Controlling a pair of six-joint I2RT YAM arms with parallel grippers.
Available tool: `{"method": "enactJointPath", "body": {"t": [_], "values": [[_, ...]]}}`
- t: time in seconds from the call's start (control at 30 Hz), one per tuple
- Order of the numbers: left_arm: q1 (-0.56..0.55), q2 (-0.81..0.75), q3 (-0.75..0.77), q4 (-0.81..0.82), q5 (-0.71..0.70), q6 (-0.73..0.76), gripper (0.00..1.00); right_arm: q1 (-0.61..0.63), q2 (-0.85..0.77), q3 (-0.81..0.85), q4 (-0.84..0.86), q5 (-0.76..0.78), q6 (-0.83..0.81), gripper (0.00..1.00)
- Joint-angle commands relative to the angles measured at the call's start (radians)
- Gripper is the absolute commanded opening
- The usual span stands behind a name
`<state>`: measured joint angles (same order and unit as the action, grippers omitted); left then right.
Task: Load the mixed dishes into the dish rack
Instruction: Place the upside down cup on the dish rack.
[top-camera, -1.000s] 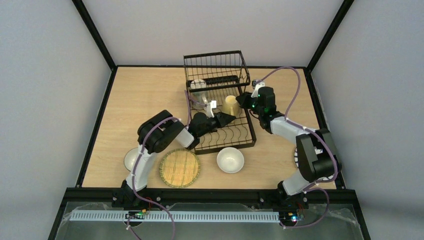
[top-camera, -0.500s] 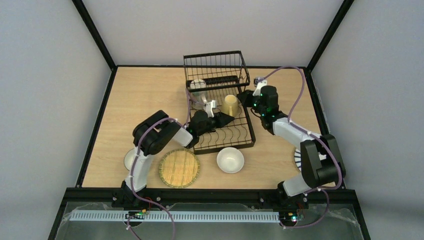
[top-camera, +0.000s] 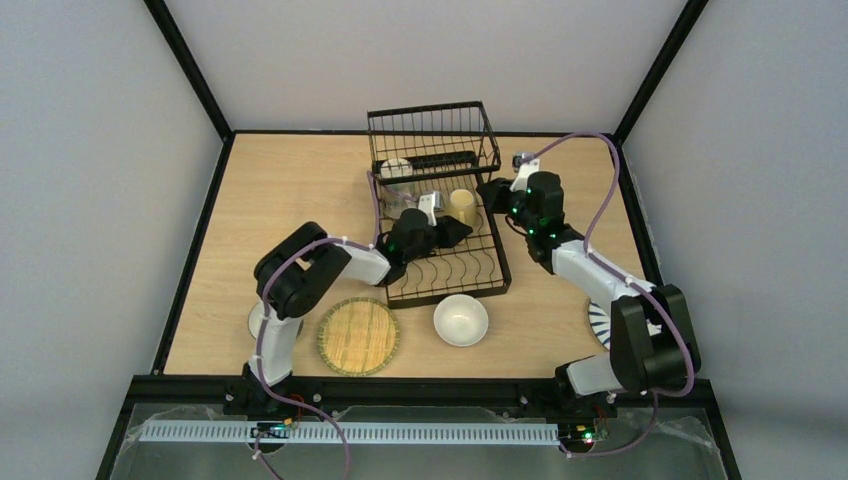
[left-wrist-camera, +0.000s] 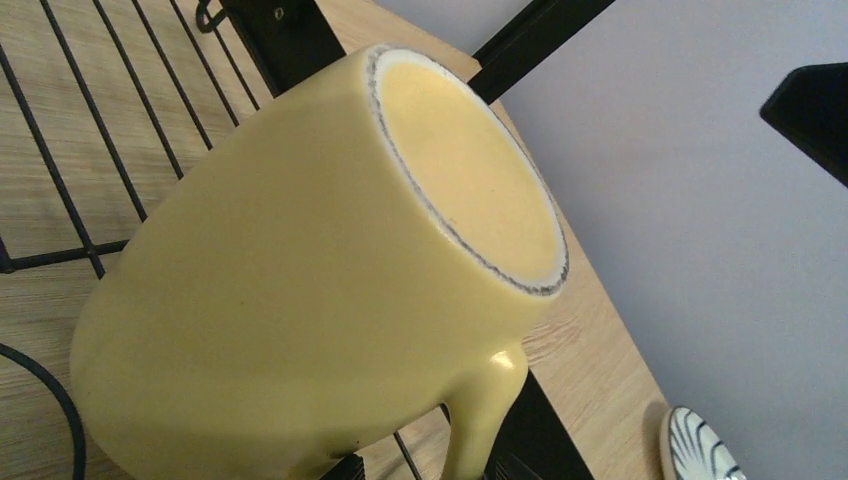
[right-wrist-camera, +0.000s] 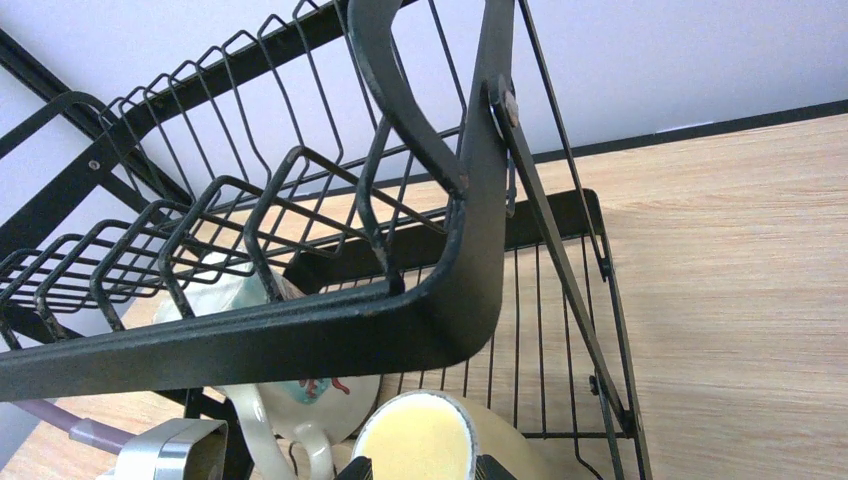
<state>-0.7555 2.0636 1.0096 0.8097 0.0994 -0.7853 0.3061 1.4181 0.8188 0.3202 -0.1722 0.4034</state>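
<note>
The pale yellow mug (top-camera: 462, 207) stands on the lower tray of the black dish rack (top-camera: 495, 265), bottom up. My right gripper (top-camera: 490, 195) reaches in from the right. Its fingertips are near the mug's base (right-wrist-camera: 420, 440), but the right gripper (right-wrist-camera: 425, 468) is part open. My left gripper (top-camera: 452, 232) sits just in front of the mug. It (left-wrist-camera: 430, 468) is open, with the handle (left-wrist-camera: 480, 410) between its jaws. The mug's body (left-wrist-camera: 300, 300) fills the left wrist view. The woven bamboo plate (top-camera: 359, 335) and a white bowl (top-camera: 461, 320) lie in front of the rack.
A white mug (right-wrist-camera: 300, 400) with a small picture on it stands under the raised basket tier (right-wrist-camera: 300, 330), also at the rack's back left (top-camera: 397, 168). A second bowl (top-camera: 258, 318) lies behind the left arm. The striped plate (top-camera: 598, 322) shows by the right arm's elbow.
The left jaws have widened around the mug's handle and the left gripper has stayed nearly in place. The mug has stayed put and the right gripper has risen slightly.
</note>
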Motion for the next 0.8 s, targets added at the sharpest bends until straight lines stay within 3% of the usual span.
{"method": "enactJointPath", "body": {"t": [0.0,0.27,0.4,0.77], "values": [[-0.021,-0.047,0.033,-0.121,-0.073,0.091,0.74,0.002,-0.029,-0.025,-0.009,0.004,-0.018,0.58],[-0.030,-0.096,0.029,-0.214,-0.136,0.122,0.75,0.002,-0.039,-0.027,-0.010,0.000,-0.016,0.59],[-0.034,-0.119,0.033,-0.242,-0.155,0.142,0.84,0.002,-0.049,-0.030,-0.017,0.003,-0.021,0.59],[-0.041,-0.190,0.015,-0.298,-0.182,0.164,0.85,0.002,-0.096,-0.050,-0.038,0.002,-0.016,0.60]]}}
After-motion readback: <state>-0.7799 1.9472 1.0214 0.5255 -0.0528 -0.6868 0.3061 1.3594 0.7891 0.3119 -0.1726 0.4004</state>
